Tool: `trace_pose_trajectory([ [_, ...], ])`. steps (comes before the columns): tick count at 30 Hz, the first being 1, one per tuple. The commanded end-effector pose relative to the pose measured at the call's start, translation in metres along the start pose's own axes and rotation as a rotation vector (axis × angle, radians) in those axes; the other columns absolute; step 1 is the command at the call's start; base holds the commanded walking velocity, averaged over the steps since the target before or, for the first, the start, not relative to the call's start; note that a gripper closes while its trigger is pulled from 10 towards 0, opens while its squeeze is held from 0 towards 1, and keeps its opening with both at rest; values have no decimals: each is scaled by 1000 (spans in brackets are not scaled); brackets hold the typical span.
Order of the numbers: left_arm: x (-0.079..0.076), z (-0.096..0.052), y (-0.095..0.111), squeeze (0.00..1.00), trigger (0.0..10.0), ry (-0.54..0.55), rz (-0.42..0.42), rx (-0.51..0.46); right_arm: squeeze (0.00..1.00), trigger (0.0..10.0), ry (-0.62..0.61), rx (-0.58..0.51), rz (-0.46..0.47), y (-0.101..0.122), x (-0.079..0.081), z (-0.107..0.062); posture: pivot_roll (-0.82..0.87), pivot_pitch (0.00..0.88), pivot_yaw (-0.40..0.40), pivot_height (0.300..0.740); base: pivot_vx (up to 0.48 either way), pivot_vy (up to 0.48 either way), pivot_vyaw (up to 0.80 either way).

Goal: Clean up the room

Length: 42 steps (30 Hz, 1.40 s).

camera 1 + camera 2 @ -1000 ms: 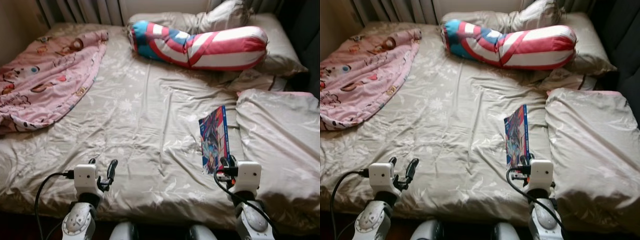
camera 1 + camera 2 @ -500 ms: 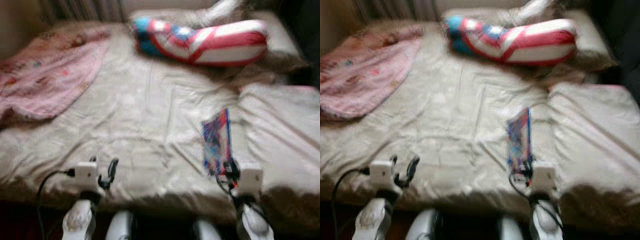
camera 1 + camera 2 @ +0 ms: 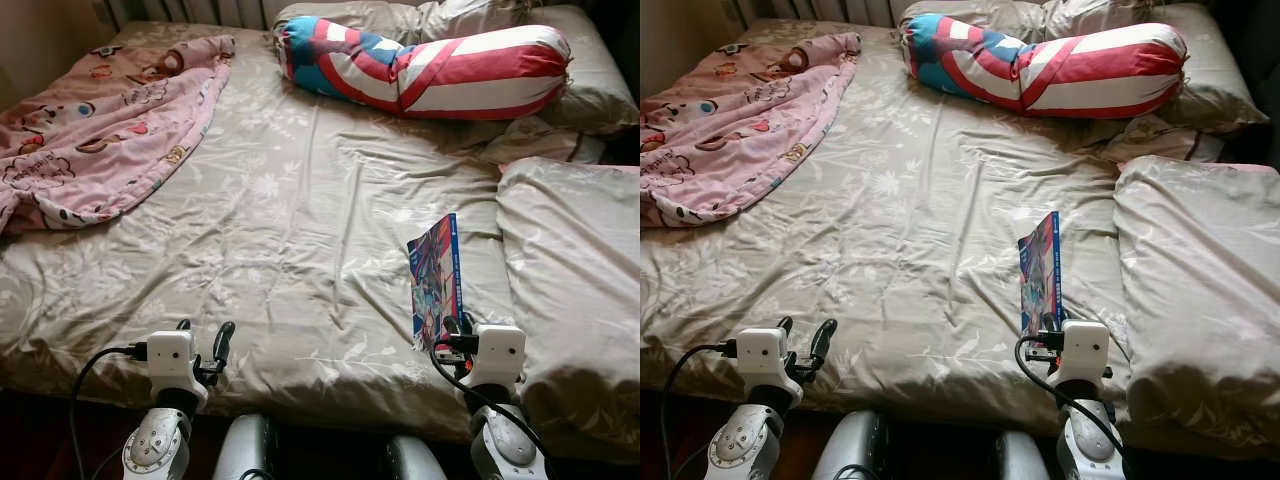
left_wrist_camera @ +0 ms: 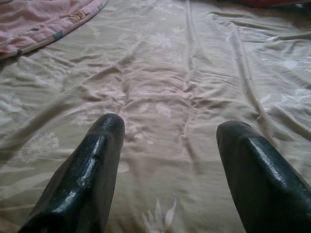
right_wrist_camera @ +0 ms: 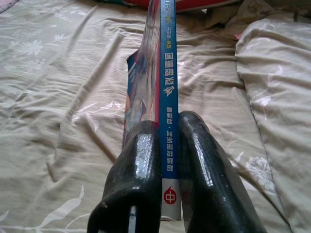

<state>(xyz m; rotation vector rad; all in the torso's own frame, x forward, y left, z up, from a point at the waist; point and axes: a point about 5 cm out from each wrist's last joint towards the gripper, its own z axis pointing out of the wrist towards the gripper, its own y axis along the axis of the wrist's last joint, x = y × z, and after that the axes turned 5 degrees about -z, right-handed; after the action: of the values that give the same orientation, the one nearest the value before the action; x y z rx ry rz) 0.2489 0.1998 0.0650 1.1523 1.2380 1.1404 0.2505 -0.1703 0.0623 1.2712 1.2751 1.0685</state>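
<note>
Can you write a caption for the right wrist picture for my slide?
The right gripper jaws clamp a thin book by its blue spine, above the bed sheet.

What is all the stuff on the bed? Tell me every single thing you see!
bed sheet: one, beige with pale flowers, wrinkled, covering the bed.
blanket: one, pink with cartoon prints, bunched at the far left of the bed.
bolster pillow: one, red, white and blue stripes, lying across the head of the bed.
pillows: a few, beige, behind and beside the bolster at far right.
duvet: one, beige, heaped on the right side.
book: one, blue spine, colourful cover, held on edge above the sheet.
left end effector: one, black fingers open, over the near edge of the bed.
right end effector: one, black fingers clamped on the book's spine.
</note>
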Motion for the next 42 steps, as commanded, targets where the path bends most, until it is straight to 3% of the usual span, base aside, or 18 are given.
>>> trace_pose_trajectory([
  [1, 1, -4, -1, 0, 10000, 1, 3, 13, 0, 10000, -37, 0, 18, 1, -7, 1, -14, 233, -9, 651, 0, 0, 0],
  [9, 1, -4, -2, 0, 10000, -1, 4, 19, 0, 10000, -99, 61, 103, -6, -15, 6, -13, 234, -9, 651, 0, 0, 0],
  [29, 2, -3, 1, 0, 10000, -9, 7, 21, 0, 10000, -28, 44, 85, 1, -3, 24, -9, 242, 3, 651, 0, 0, 0],
  [42, 3, -5, 0, 0, 10000, -22, 19, 29, 0, 10000, -37, 52, 73, -1, -7, 31, -4, 229, 13, 651, 261, 0, 0],
])
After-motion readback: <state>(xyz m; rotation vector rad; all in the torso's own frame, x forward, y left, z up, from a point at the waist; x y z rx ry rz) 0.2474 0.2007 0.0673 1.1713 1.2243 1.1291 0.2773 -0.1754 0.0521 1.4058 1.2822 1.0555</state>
